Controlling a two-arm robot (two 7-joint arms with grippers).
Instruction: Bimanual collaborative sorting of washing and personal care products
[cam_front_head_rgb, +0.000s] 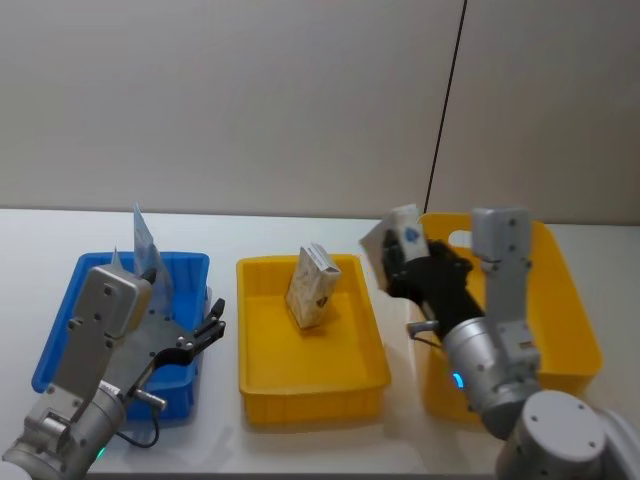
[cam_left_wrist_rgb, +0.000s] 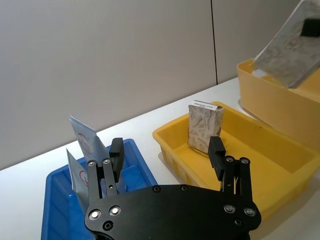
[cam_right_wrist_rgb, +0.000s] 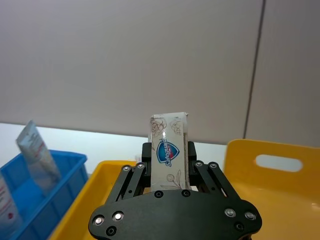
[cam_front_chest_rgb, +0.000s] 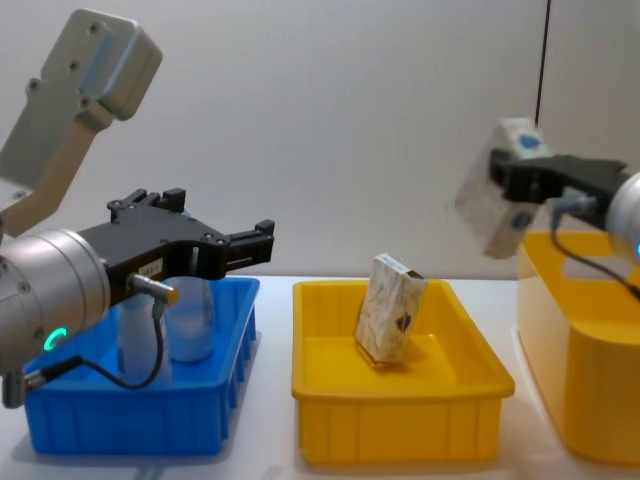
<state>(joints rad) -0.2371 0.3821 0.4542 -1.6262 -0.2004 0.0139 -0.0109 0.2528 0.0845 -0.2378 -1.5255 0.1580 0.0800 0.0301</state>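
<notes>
Right hand (cam_front_head_rgb: 393, 262) clamped on a carton (cam_front_head_rgb: 402, 230), airborne just right of frame centre, beside the middle yellow bin (cam_front_head_rgb: 262, 385). Left hand (cam_front_head_rgb: 190, 303) wide open, empty, lower left over the blue bin (cam_front_head_rgb: 58, 335) holding the tubes (cam_front_head_rgb: 143, 240). Second carton (cam_front_head_rgb: 312, 287) leans inside the middle yellow bin.

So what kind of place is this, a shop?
More likely a robot test room: a bare grey wall, a plain white table with a blue bin and yellow bins, the right gripper holding a carton up, the left gripper open by the blue bin.
</notes>
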